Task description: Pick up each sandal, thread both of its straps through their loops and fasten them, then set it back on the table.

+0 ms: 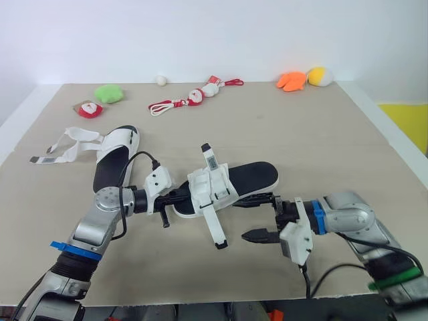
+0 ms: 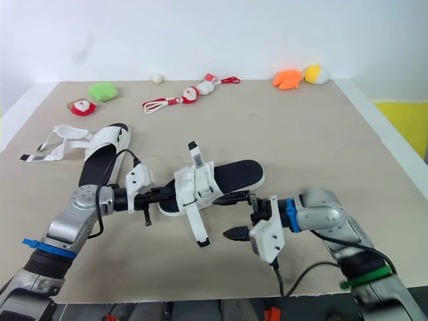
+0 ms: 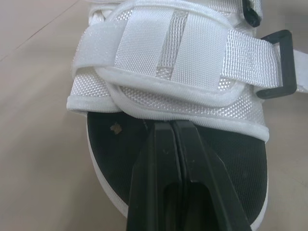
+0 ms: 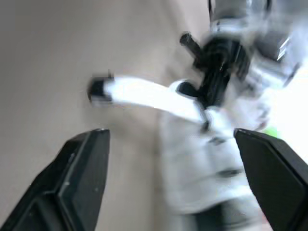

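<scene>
Sandal (image 1: 251,177) runs lengthwise left-to-right — left jaws press on its left end, right jaws gape empty.

Arms (image 1: 100,221) silver; L end effector (image 3: 169,127) blk.

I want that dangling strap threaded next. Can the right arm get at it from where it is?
Probably yes. The right gripper hovers beside the loose strap with its jaws open and nothing between them. The left gripper presses on the sandal at one end of its sole, clear of the strap.
</scene>
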Controlling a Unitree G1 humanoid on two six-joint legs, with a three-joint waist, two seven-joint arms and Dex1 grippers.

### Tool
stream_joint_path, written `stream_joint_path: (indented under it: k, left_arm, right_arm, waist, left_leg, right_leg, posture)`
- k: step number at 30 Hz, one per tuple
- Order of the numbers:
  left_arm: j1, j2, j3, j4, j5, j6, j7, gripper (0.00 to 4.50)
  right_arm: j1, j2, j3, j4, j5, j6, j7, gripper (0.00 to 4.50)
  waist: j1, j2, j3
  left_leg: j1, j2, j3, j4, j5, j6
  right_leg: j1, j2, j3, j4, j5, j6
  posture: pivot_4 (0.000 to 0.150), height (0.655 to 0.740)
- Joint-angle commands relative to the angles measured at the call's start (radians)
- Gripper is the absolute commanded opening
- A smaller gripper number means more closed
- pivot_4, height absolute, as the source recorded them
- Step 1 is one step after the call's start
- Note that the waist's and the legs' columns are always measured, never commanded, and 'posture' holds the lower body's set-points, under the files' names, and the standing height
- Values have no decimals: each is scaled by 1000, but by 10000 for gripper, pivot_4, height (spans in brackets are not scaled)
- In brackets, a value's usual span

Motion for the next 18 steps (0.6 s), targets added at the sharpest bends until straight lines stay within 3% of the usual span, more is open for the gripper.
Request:
stream_joint_path:
  k: [1,9,18]
  left_arm:
    - [40,3,-58,35,34,40,-16,0]
    - [45,6,-55,29,34,42,-11,0]
    - [39,10,-56,32,35,41,-13,0]
  right_arm:
    - [-82,60,-35,141,-153,-385,-86,44736]
    - [-120,158,-90,189,-459,-483,-244,44736]
    - [-127,191,-93,148,-599,-473,-380,44736]
  waist:
    - [2,0,0]
    - [4,0,-1]
    - [2,0,-1]
  left_leg:
    - [0,0,0,-1,0,0]
    - [2,-1,-1,-3,0,0]
    - [7,-1,0,-3,0,0]
  right_leg:
    - [0,0,0,0,1,1]
    - [1,0,2,1,4,-13]
    - [4,1,2,1,1,-16]
  posture:
    - [1500,7400]
    - [1500,7400]
    - [1500,7400]
